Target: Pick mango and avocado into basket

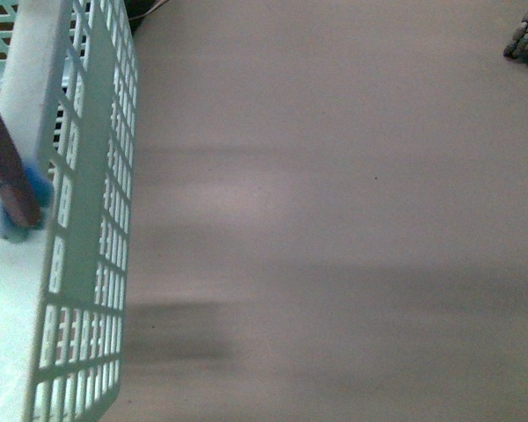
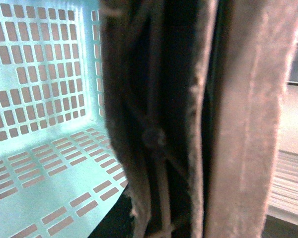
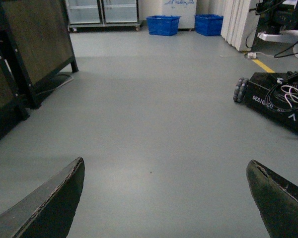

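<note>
The turquoise slotted basket [image 1: 79, 220] hangs at the left edge of the front view, above bare grey floor. My left gripper's brown finger [image 1: 9, 176] crosses the rim near a blue patch. In the left wrist view the basket [image 2: 39, 74] shows its inner wall and floor, with nothing on the part I can see. My left gripper [image 2: 203, 163] fills that view close up, shut on the basket's rim. My right gripper [image 3: 166, 168] is open over the floor, fingers [image 3: 54, 203] wide apart and holding nothing. The mango and the avocado are out of view.
Ahead of the right gripper lies grey floor [image 3: 149, 114]. A dark cabinet [image 3: 35, 44] stands to one side and a black wheeled robot base [image 3: 278, 99] with cables to the other. Two blue crates [image 3: 163, 25] sit at the far wall. Small wheels [image 1: 526, 35] show in the front view.
</note>
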